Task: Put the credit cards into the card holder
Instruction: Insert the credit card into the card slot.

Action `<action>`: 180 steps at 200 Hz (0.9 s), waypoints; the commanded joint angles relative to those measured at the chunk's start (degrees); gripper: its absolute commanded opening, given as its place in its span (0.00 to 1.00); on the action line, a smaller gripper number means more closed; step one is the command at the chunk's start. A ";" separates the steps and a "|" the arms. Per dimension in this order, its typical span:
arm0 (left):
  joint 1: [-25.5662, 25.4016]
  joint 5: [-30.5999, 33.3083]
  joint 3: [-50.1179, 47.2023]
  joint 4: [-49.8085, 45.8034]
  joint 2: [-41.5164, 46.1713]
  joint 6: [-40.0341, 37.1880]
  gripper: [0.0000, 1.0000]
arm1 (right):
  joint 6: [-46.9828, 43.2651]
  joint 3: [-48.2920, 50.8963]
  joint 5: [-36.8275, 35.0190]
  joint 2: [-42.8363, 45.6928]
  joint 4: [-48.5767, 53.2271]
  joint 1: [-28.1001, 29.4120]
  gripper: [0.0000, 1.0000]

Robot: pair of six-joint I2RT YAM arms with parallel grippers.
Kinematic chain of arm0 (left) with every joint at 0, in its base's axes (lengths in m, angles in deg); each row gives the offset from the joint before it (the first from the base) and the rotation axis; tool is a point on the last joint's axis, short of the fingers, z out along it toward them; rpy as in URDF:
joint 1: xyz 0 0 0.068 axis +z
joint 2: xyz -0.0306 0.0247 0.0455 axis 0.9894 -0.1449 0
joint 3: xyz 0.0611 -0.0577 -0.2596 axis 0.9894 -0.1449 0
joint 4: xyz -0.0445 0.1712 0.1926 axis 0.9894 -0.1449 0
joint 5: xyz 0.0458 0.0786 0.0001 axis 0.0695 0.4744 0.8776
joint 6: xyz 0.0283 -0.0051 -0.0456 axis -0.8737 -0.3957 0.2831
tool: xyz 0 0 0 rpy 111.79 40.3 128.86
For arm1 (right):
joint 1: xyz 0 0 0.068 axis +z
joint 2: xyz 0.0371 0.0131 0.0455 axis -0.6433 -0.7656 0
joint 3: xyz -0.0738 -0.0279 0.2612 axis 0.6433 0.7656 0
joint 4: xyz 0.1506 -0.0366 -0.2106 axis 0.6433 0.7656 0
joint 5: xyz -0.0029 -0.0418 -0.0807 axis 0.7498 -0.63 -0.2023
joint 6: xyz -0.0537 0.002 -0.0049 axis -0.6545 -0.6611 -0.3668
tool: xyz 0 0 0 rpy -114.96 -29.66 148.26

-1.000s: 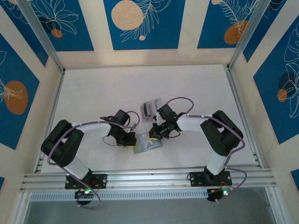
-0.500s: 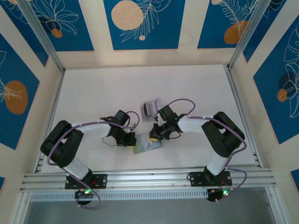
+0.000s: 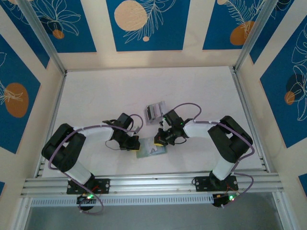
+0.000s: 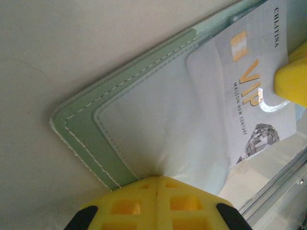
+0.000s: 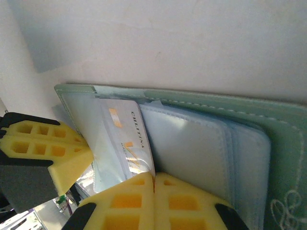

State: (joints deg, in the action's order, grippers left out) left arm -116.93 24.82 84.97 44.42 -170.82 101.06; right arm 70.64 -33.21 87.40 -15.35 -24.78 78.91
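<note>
Left wrist view: the sage-green card holder [image 4: 86,124] lies open on the white desk [image 4: 72,48], and the left hand [image 4: 156,203] is pinched fully closed on the edge of its pale inner pocket [image 4: 158,129], the material puckering where the fingers bite. A pale credit card [image 4: 249,72] printed VIP lies slantwise over the far side of that pocket. From the right wrist, the right hand [image 5: 154,194] is closed tight too, its fingers meeting at the card's near edge, so it appears to hold the card by that edge. From above, the holder sits between the two hands near the front of the desk, with a pale grey-white stack [image 3: 154,110] well apart behind them. The step in hand looks like feeding this card into a slot while the left hand pins the holder. How far the card is already in, I cannot tell. Next, the right hand probably needs to line the card's leading edge with the pocket mouth and slide it flat, without dragging the holder or buckling the card.
</note>
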 commanded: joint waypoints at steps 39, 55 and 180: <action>-1.45 6.17 -3.83 -0.62 -4.88 0.84 0.05 | 0.65 3.82 3.09 -0.97 -0.12 1.18 0.00; -1.42 6.79 -3.95 -0.72 -5.10 1.26 0.05 | -0.27 3.71 3.43 -1.14 -0.11 0.52 0.00; -9.54 23.83 -0.71 -8.65 -3.47 0.67 0.04 | 0.85 1.20 8.14 -4.50 -1.89 -0.56 0.00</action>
State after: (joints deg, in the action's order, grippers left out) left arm -123.27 36.51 87.17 41.01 -169.60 101.93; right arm 70.49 -32.12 93.37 -17.54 -28.94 76.49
